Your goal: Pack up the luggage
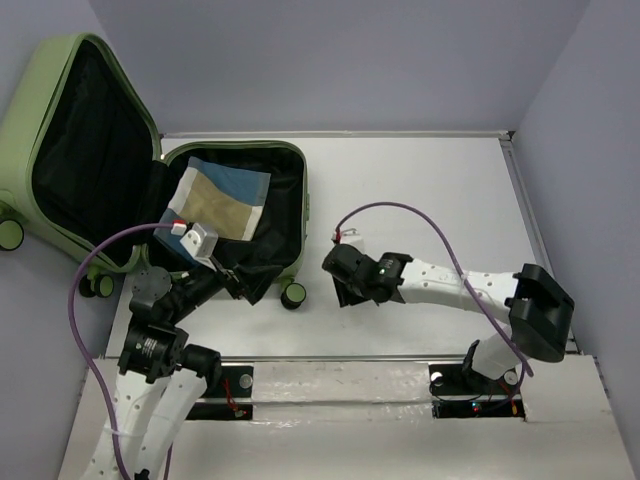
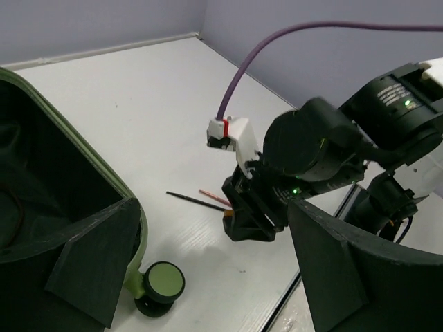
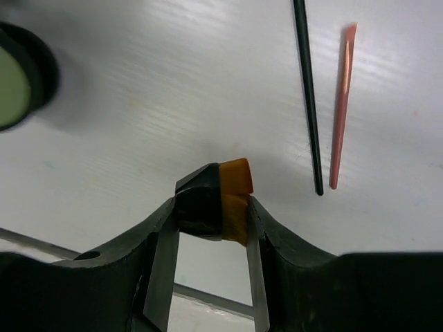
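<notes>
The pale green luggage (image 1: 60, 120) lies open at the back left, its lid propped up and its lining black. A folded blue, tan and white cloth (image 1: 225, 200) rests in the lower half. My left gripper (image 1: 215, 275) hangs open over the luggage's near rim (image 2: 90, 173), with nothing between its fingers (image 2: 97, 270). To the right of the case, my right gripper (image 3: 211, 207) is a little above the table, shut on a small black-and-orange brush (image 3: 225, 197). Both of its pads touch the brush's sides.
A thin black stick (image 3: 308, 104) and a thin pink stick (image 3: 339, 117) lie side by side on the white table just beyond the right gripper. One green-and-black caster wheel (image 2: 160, 282) juts from the luggage's near corner. Walls close in the back and sides.
</notes>
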Tool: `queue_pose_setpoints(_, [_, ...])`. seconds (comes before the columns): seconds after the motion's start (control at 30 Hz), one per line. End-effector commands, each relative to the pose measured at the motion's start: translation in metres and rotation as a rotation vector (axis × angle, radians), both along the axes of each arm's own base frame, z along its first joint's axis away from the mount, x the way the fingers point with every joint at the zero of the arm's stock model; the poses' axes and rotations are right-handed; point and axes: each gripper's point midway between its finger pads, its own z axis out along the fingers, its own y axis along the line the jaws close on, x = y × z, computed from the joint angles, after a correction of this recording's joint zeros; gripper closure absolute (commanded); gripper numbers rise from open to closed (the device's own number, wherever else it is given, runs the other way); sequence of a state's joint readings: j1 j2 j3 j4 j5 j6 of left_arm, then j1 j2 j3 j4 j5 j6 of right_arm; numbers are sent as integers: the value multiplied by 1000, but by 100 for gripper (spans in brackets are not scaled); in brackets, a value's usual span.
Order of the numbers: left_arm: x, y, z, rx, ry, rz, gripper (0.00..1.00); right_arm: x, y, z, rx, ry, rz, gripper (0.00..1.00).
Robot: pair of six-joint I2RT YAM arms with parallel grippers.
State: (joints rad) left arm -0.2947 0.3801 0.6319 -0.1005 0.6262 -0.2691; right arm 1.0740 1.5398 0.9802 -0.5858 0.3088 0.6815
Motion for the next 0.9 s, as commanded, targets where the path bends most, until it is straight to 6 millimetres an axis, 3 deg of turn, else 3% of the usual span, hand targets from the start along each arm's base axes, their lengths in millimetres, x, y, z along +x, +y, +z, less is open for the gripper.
queue_pose_setpoints(0.0, [-4,4,26,-26,-109,18,1,48,45,90,128,-234,26,69])
queue_pose_setpoints(0.03, [-4,5,27,-26,-114,27,1,64,67,128,178,-310,53,69])
queue_pose_setpoints(0.1, [-2,10,28,-26,-108,64,1,92,90,137,151,-375,61,70])
queue_pose_setpoints(0.13, [2,17,31,-35,-112,114,1,110,110,174,210,-443,67,71])
queue_pose_setpoints(0.17, [5,21,29,-36,-100,146,1,120,128,165,213,-430,94,71])
queue_pose_setpoints(0.2, [6,25,30,-41,-100,172,1,133,137,172,249,-440,97,72])
queue_pose_setpoints(0.23, [10,33,31,-47,-91,228,1,145,163,184,323,-450,123,68])
queue_pose_setpoints(0.3, [17,46,30,-58,-71,321,1,160,178,188,366,-446,125,45])
queue_pose_setpoints(0.33, [21,55,30,-66,-57,381,1,170,180,187,380,-436,116,24])
queue_pose_setpoints(0.4, [31,74,23,-81,-5,511,1,172,185,190,431,-399,129,15])
queue_pose_setpoints(0.43, [32,75,21,-80,0,517,1,178,176,192,442,-395,100,14])
queue_pose_setpoints(0.47, [32,73,22,-80,-7,504,1,178,162,173,402,-377,76,16])
queue_pose_setpoints(0.5, [31,71,22,-79,-9,491,1,176,148,189,423,-401,56,17])
queue_pose_setpoints(0.57, [30,66,21,-75,-11,466,1,186,118,187,418,-409,1,33])
queue_pose_setpoints(0.6, [31,65,21,-73,-13,460,1,180,98,161,364,-377,-19,42])
queue_pose_setpoints(0.63, [30,63,20,-71,-14,446,1,176,79,172,364,-405,-39,51])
queue_pose_setpoints(0.67, [29,62,21,-75,-18,439,1,177,45,137,271,-378,-88,57])
queue_pose_setpoints(0.73, [28,61,21,-74,-20,435,1,169,11,113,217,-341,-135,67])
queue_pose_setpoints(0.77, [28,60,21,-72,-20,427,1,163,-3,112,219,-337,-149,70])
queue_pose_setpoints(0.87, [29,58,19,-68,-18,417,1,137,-38,67,132,-256,-164,68])
